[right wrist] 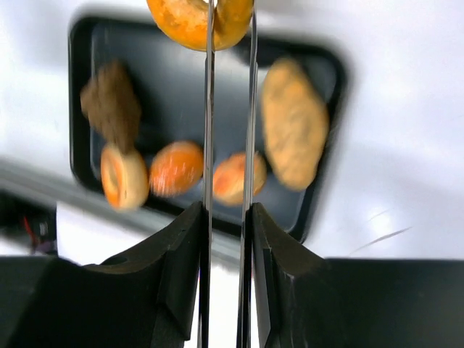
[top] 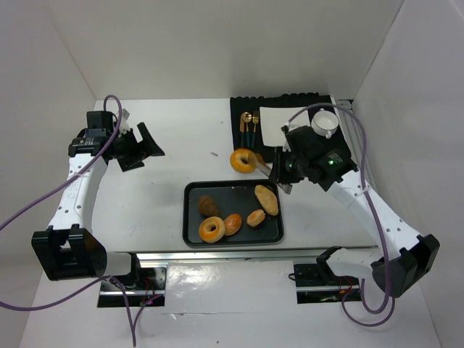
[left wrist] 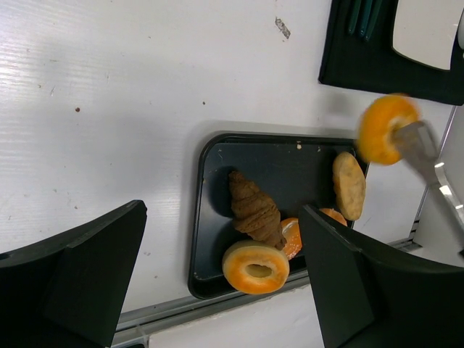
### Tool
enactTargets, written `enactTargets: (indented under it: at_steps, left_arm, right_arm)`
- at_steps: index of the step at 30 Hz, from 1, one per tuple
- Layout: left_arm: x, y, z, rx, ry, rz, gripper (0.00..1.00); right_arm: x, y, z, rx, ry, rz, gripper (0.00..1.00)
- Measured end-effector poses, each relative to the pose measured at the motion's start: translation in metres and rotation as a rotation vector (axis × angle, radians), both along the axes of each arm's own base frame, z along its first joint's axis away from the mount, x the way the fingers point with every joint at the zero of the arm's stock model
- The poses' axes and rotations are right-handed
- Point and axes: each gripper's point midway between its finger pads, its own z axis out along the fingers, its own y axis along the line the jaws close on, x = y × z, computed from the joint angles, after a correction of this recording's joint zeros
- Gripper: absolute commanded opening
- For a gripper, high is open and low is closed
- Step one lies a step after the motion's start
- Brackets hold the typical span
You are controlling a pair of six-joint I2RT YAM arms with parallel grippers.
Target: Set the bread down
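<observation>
White table (top: 167, 152) spreads under all we see. Our bagel (top: 243, 160) sits pinched in the tongs (top: 265, 170), over the bare table between the far rim of the tray (top: 233, 194) and the black mat (top: 242, 109). Our right gripper (top: 286, 171) is clamped on the tongs. On the tray lie a croissant (top: 208, 206), a ring bun (top: 212, 229), a long roll (top: 267, 199) and two small buns (top: 233, 223). Our left gripper (top: 145, 143) is well apart to the left, jaws spread wide, holding nothing.

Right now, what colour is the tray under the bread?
The tray is plain black, with no pattern. The top external view shows it best.
</observation>
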Motion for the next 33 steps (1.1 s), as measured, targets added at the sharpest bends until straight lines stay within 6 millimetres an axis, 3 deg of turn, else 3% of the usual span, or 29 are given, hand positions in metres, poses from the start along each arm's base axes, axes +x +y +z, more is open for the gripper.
enactTargets:
  at_steps: [4, 8, 15, 18, 23, 27, 33]
  left_arm:
    - [0.000, 0.000, 0.000, 0.000, 0.000, 0.000, 1.00]
    - [0.000, 0.000, 0.000, 0.001, -0.001, 0.000, 1.00]
    - [0.003, 0.002, -0.002, 0.006, 0.008, 0.005, 1.00]
    - [0.004, 0.002, -0.003, 0.009, 0.011, 0.007, 1.00]
    - [0.005, 0.003, -0.006, 0.009, 0.021, 0.008, 1.00]
    - [0.006, 0.003, -0.010, 0.009, 0.034, 0.008, 1.00]
    - [0.007, 0.003, -0.010, 0.008, 0.036, 0.009, 1.00]
  right_arm:
    - [0.035, -0.031, 0.028, -0.036, -0.118, -0.140, 0.32]
    - [0.081, -0.068, 0.033, -0.090, -0.171, -0.294, 0.32]
    - [0.176, -0.100, 0.006, -0.127, -0.195, -0.421, 0.32]
    - [0.203, -0.112, -0.013, -0.138, -0.182, -0.456, 0.32]
    - [0.220, -0.127, -0.041, -0.148, -0.147, -0.488, 0.36]
    - [0.228, -0.129, -0.045, -0.132, -0.153, -0.493, 0.53]
    - [0.230, -0.129, -0.039, -0.125, -0.175, -0.490, 0.53]
